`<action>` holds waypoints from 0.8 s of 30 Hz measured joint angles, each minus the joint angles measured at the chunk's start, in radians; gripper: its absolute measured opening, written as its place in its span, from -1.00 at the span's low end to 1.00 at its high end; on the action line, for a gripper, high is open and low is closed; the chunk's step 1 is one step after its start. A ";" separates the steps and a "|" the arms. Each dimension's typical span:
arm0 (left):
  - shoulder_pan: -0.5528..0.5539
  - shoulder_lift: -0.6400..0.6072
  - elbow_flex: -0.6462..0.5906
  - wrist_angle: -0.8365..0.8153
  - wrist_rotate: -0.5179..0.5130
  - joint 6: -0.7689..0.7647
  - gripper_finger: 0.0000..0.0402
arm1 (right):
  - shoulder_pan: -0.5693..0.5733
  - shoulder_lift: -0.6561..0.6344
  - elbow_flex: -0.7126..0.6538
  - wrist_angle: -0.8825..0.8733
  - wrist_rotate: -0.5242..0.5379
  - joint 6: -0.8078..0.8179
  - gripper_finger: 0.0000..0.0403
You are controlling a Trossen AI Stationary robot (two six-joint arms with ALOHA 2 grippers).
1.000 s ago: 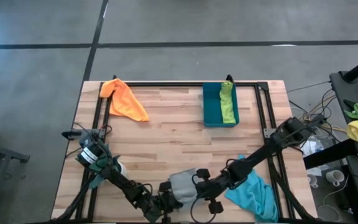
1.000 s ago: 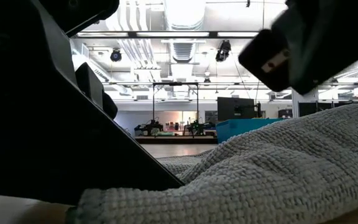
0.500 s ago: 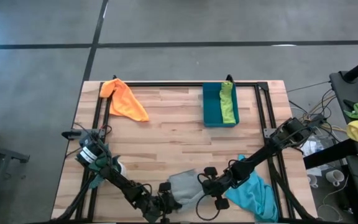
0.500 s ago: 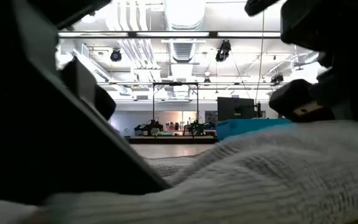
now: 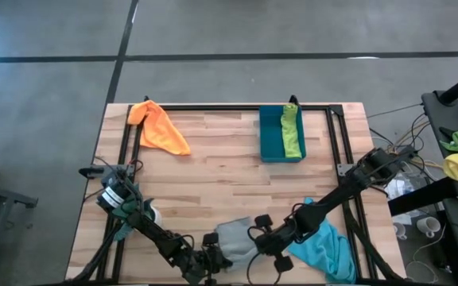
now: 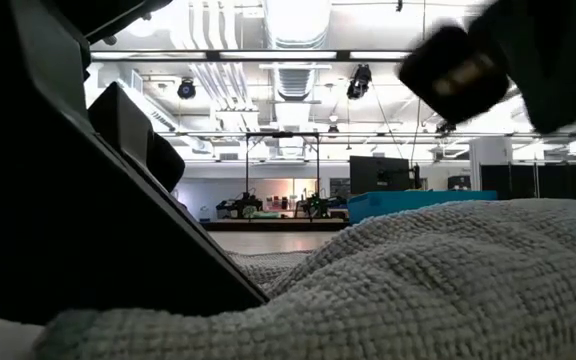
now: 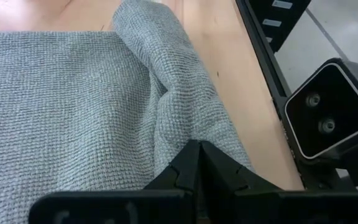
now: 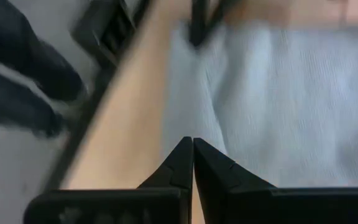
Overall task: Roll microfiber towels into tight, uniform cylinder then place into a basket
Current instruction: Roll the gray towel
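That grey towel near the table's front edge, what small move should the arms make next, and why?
Probably the right gripper should nudge the grey towel flatter. It lies rumpled, not yet rolled, with the left gripper at its other side. Both sets of jaws are shut, neither visibly holding cloth.

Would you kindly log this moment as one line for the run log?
grey towel: near table edge | left hand: shut, on its edge | right hand: shut, beside it | basket: lime towel inside

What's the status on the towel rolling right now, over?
Both tools shut: left tool on grey towel, right tool beside it. Lime green towel in basket. Orange towel, turquoise towel waiting. Nothing blocking.
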 joint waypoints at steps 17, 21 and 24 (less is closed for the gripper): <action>0.000 -0.004 0.001 0.003 -0.007 0.009 -0.93 | 0.011 0.136 -0.046 0.118 -0.045 0.080 -0.96; 0.000 -0.006 0.001 0.004 -0.007 0.009 -0.74 | 0.011 0.133 -0.035 0.103 -0.051 0.079 -0.96; 0.000 -0.014 0.001 -0.007 0.004 0.009 -0.56 | 0.011 0.120 -0.022 0.093 -0.060 0.077 -0.89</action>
